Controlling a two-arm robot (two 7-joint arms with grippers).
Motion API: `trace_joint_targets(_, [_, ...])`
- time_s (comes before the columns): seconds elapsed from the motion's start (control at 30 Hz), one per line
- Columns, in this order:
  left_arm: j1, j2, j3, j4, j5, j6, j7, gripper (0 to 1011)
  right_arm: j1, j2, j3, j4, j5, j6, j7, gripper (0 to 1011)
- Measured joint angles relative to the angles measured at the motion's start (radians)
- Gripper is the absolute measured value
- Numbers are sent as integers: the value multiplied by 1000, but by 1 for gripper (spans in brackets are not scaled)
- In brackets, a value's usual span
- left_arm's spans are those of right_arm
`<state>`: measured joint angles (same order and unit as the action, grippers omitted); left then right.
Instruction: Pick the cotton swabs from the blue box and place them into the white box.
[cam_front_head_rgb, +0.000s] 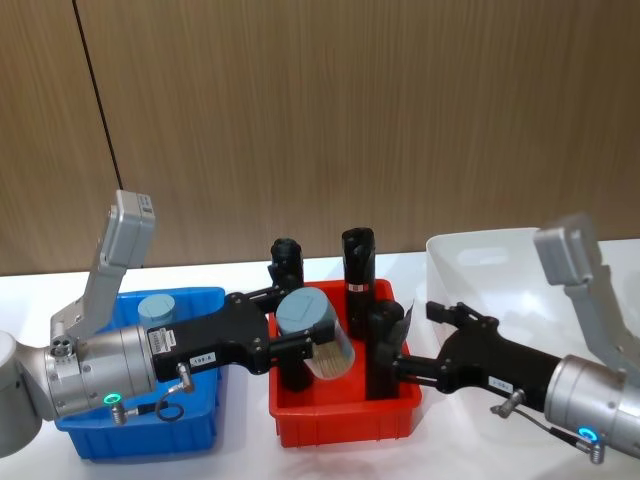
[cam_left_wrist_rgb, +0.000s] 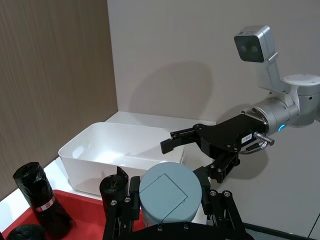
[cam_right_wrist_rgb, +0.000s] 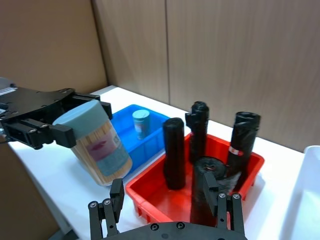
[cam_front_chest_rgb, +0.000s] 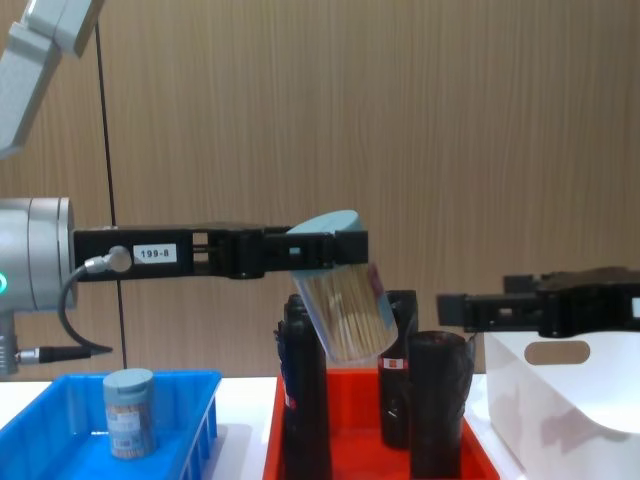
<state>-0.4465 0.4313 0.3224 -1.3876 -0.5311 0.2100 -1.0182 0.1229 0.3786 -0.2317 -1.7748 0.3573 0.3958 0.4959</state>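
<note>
My left gripper (cam_front_head_rgb: 298, 342) is shut on a tub of cotton swabs (cam_front_head_rgb: 318, 332) and holds it tilted in the air above the red crate (cam_front_head_rgb: 345, 415). In the chest view the tub (cam_front_chest_rgb: 345, 300) hangs lid-up from the fingers (cam_front_chest_rgb: 320, 248). A second tub of cotton swabs (cam_front_head_rgb: 158, 308) stands in the blue box (cam_front_head_rgb: 200, 425) on the left. The white box (cam_front_head_rgb: 480, 250) is at the right. My right gripper (cam_front_head_rgb: 420, 340) is open at the red crate's right side, facing the held tub, nothing between its fingers.
The red crate (cam_front_chest_rgb: 350, 445) stands between the blue and white boxes and holds several tall black rolls (cam_front_head_rgb: 358, 262) with red-white labels. A wooden wall runs behind the white table. A thin dark seam runs down the wall at the left.
</note>
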Motion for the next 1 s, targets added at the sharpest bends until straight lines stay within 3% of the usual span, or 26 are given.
trace_joint_targets(0.37, [0,0,0,0,0,0,0,681,71,-25,-27,39,-30,69,83,1002])
trace_joint_targets(1.0, [0,0,0,0,0,0,0,681,119,-29,-58,58,-48,97,204,1002])
